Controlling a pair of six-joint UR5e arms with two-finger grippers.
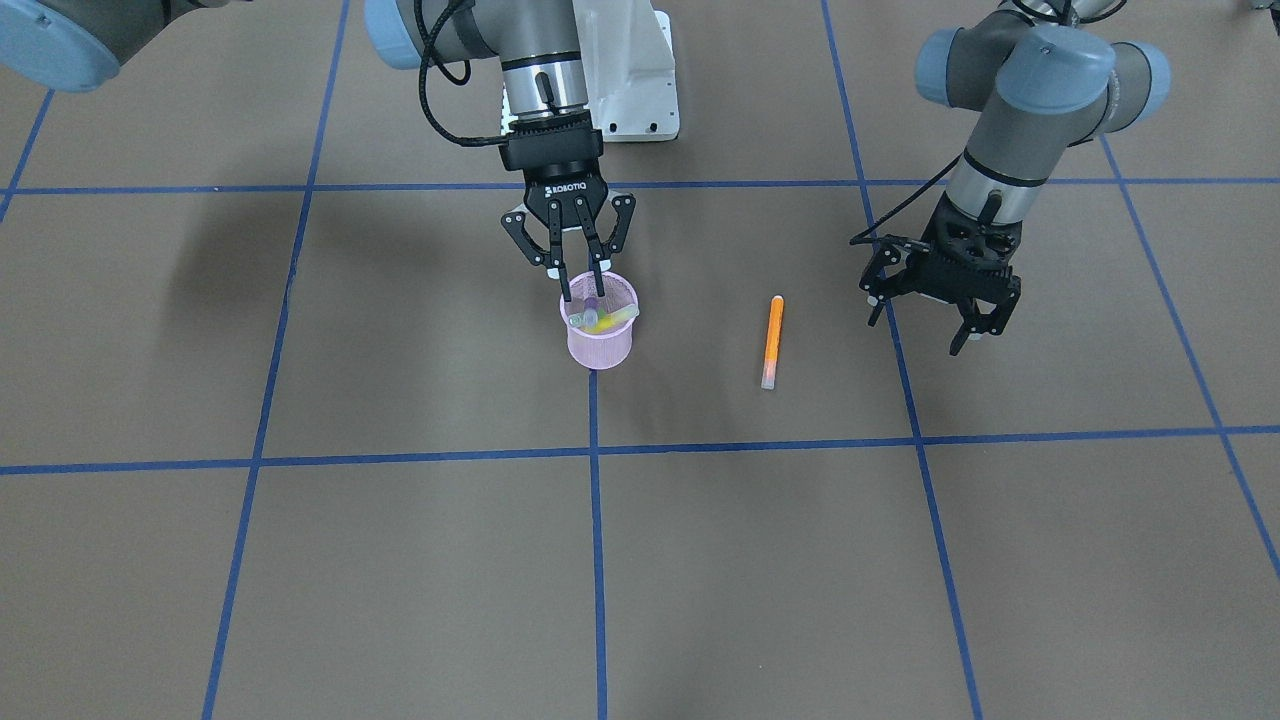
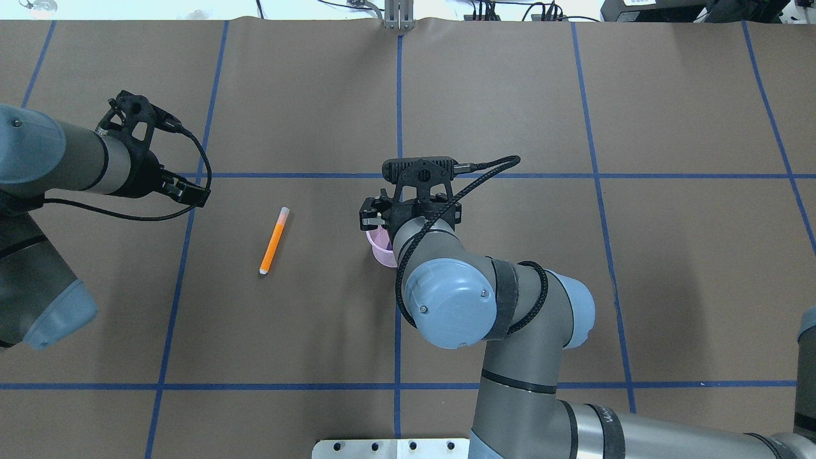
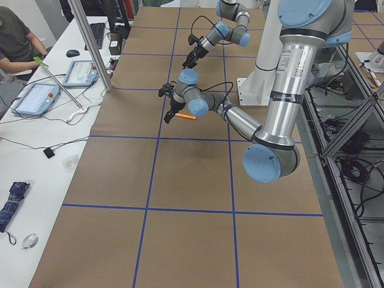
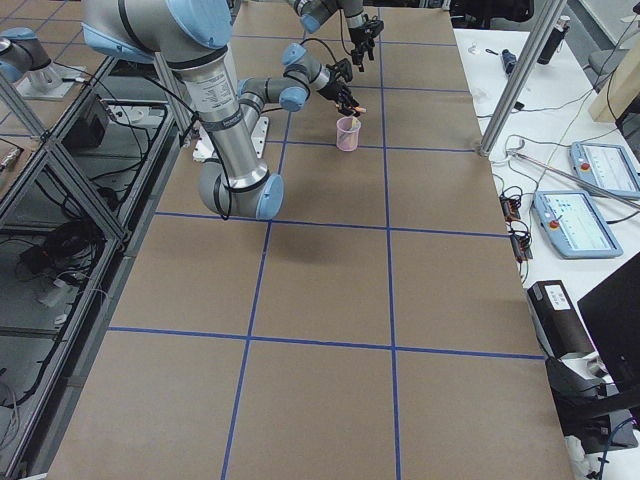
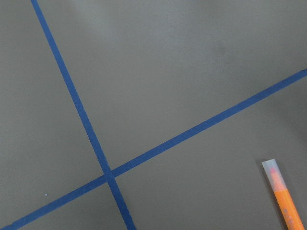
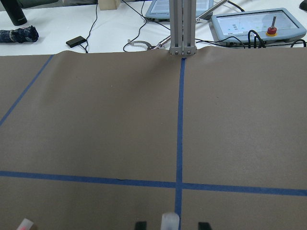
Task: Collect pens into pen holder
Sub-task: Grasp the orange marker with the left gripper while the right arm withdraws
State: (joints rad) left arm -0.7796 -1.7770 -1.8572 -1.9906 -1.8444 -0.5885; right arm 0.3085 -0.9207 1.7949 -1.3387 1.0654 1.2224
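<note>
The pink mesh pen holder [image 1: 598,350] stands on the worktop [image 1: 420,560] with the purple pen [image 1: 592,301] and the yellow pen [image 1: 604,323] inside. The right gripper [image 1: 583,292] hangs over it, fingers spread either side of the purple pen's cap. The orange pen [image 1: 772,341] lies flat nearby. Beyond it the left gripper [image 1: 925,328] hovers, fingers spread and empty.

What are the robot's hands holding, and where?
Nothing. The right gripper is open around the slim purple pen standing in the round pink wire-mesh cup; the left gripper is empty.

Right claw [image 1: 584,295] points down, spread; left claw [image 1: 922,328] spread, tilted.
</note>
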